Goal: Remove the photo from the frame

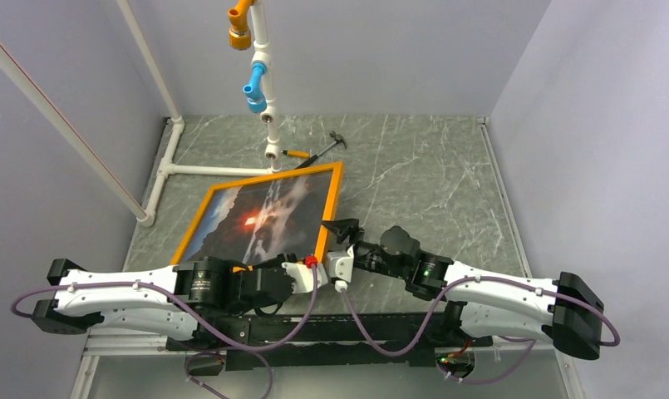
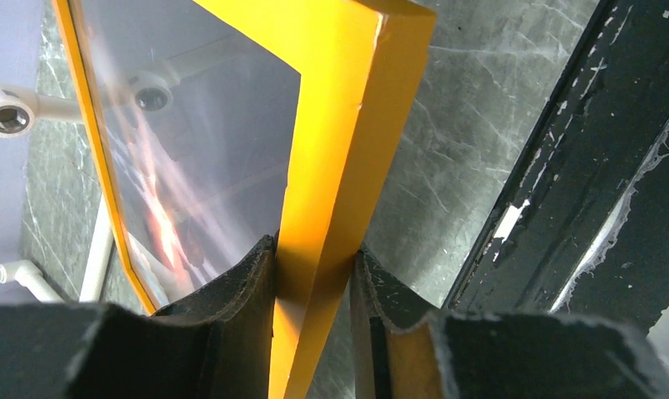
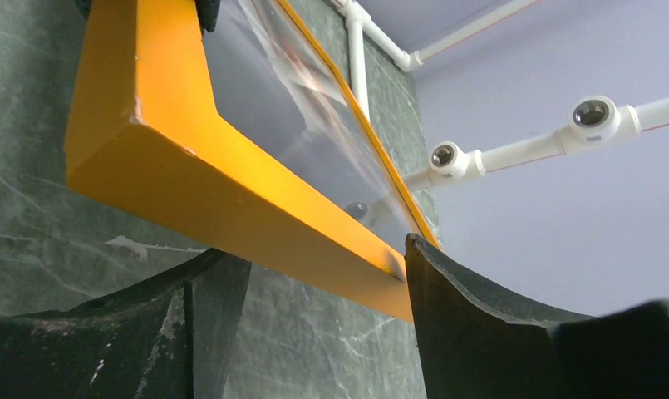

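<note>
The frame [image 1: 332, 208] stands tilted on the marbled table [image 1: 414, 174], its near side raised and its near right corner between the two arms; the photo [image 1: 260, 220] sits inside it, dark with an orange-red glow at centre and pale smoky streaks, behind a glossy reflecting face. The left gripper [image 2: 314, 266] meets the frame at that near corner; in the left wrist view its fingers [image 2: 248, 291] press on opposite sides of the orange bar, so the pincer is pinched on the frame. The right gripper [image 3: 314, 249] lies at the frame's right side, just beyond the left one; its jaws are spread and straddle the bar, one finger [image 3: 447, 307] reaching the front edge beside the glossy face, the other under the bar's outer side; whether that lower finger touches cannot be told. The frame is the only holder in view, and the photo fills it. Beyond the frame lie a white pipe structure [image 1: 214, 170] and a hammer [image 1: 327, 148], apart from both pincers.
</note>
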Tool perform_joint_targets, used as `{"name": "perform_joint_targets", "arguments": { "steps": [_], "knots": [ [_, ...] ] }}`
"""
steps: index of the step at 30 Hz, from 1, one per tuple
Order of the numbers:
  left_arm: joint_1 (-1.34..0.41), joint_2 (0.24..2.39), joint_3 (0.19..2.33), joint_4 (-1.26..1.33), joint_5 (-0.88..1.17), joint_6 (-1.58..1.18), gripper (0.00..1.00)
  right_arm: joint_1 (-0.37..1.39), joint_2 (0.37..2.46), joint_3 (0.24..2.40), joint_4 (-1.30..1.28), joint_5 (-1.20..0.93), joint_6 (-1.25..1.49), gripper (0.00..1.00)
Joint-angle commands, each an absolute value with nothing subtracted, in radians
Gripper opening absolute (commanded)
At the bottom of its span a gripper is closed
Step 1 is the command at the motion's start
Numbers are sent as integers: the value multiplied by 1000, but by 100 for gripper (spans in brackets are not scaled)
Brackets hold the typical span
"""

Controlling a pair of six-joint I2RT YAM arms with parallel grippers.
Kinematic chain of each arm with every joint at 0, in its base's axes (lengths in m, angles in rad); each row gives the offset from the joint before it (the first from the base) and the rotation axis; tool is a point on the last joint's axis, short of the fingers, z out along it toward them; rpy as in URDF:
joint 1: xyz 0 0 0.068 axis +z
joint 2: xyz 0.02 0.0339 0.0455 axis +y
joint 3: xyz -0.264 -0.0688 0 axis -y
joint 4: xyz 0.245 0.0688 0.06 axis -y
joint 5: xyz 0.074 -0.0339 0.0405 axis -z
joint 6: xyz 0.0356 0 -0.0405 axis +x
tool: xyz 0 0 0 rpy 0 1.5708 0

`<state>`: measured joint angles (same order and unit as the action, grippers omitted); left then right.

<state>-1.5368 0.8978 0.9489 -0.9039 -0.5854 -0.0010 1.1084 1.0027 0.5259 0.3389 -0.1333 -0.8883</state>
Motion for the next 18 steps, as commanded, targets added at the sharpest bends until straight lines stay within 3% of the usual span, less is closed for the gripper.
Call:
{"name": "perform_joint_targets", "arguments": {
  "steps": [1, 4, 8, 13, 16, 18],
  "knots": [
    [-1537, 873, 982, -763, -449, -96, 0, 1117, 1012, 559, 410, -216, -959, 68],
    [-1538, 873, 979, -757, -433, -91, 0, 1123, 1021, 533, 481, -219, -966, 69],
    [-1538, 867, 978, -747, -427, -85, 0, 1126, 1046, 547, 475, -237, -977, 62],
    [-1537, 852, 972, -727, -427, -78, 1, 1126, 1060, 523, 507, -243, -961, 30],
    [-1536, 835, 956, -713, -447, -86, 15, 1126, 1055, 497, 534, -243, -941, 21],
    [-1535, 816, 944, -698, -448, -87, 37, 1126, 1053, 487, 529, -239, -932, 17]
  ]
}}
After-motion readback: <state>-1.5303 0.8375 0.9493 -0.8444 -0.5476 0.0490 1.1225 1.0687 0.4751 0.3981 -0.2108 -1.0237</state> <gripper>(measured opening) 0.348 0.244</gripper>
